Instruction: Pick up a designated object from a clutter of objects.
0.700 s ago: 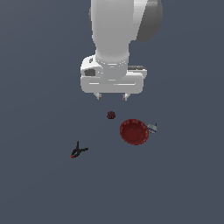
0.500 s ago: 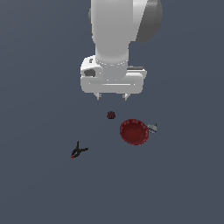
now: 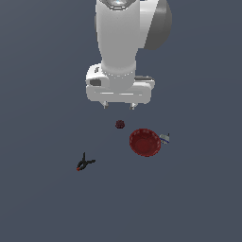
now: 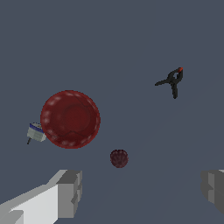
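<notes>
The tiny whitish-grey block with blue marking (image 3: 164, 138) is seen lying on the flat dark grey table (image 3: 42, 94), right against the rim of the dark red round bowl (image 3: 145, 142), on the side toward the exterior view's right. In the wrist view the same block (image 4: 36, 131) is seen just beside the bowl (image 4: 70, 119); whether the two actually touch cannot be told. A short dark stub projects from the block's lower corner; a yellow mark cannot be made out.

A small dark red bumpy lump (image 3: 120, 124) is noted near the bowl, apart from it, toward the exterior view's left. A black clamp with an orange tip (image 3: 84, 163) lies well apart from the rest, further to that left.

The white two-fingered tool (image 3: 118, 106) is held above the table with its fingers spread wide and nothing between them; in the wrist view the two grey fingertips (image 4: 70, 192) are seen far apart at the frame edge, with the lump (image 4: 118, 158) roughly between and ahead of them.

The step in hand is judged to be the approach: the tool is not yet aligned over the block. A sideways shift past the bowl toward the block is called for next, then a descent. The jaws would need to be oriented so that neither finger strikes the bowl's rim.
</notes>
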### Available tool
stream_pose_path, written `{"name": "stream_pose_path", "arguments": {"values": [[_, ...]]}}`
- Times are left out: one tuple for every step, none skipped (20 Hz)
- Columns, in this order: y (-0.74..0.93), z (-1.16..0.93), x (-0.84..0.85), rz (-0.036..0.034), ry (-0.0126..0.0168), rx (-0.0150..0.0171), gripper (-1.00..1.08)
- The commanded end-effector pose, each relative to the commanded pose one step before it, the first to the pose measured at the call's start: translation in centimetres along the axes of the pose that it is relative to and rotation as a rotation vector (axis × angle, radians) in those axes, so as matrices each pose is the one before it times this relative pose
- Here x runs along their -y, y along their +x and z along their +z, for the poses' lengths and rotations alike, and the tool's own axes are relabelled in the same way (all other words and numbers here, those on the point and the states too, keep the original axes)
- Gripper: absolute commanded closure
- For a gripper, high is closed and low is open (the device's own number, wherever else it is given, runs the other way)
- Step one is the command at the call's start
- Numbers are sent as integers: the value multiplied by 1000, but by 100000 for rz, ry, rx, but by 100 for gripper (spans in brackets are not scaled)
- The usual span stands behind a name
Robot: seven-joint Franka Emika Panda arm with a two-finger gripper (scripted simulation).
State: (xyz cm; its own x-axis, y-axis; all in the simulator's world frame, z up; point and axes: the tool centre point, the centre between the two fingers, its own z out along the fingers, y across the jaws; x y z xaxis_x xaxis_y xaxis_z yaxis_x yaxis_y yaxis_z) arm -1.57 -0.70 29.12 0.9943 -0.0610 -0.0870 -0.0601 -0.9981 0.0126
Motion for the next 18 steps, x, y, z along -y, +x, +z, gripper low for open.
{"name": "stream_pose_path", "arguments": {"values": [[20, 65, 78, 152, -57, -12, -92], [28, 90, 87, 175, -50, -11, -92], [42, 120, 125, 228, -64, -35, -92], [55, 147, 157, 292, -81, -60, -92], [66, 176, 194, 344, -93, -82, -92], [75, 206, 233, 389, -103, -99, -92], [82, 234, 264, 445, -115, -115, -92], [85, 262, 294, 500, -125, -126, -92], [88, 293, 329, 554, -135, -135, -92], [88, 320, 358, 610, -143, -149, -92], [88, 349, 396, 654, -147, -165, -92], [86, 379, 432, 711, -151, -184, -92], [81, 409, 470, 762, -152, -200, -92], [73, 440, 507, 818, -152, -217, -92], [62, 472, 546, 870, -149, -234, -92], [48, 503, 585, 925, -143, -252, -92], [30, 535, 623, 981, -134, -270, -92], [9, 567, 664, 1031, -121, -286, -92]]}}
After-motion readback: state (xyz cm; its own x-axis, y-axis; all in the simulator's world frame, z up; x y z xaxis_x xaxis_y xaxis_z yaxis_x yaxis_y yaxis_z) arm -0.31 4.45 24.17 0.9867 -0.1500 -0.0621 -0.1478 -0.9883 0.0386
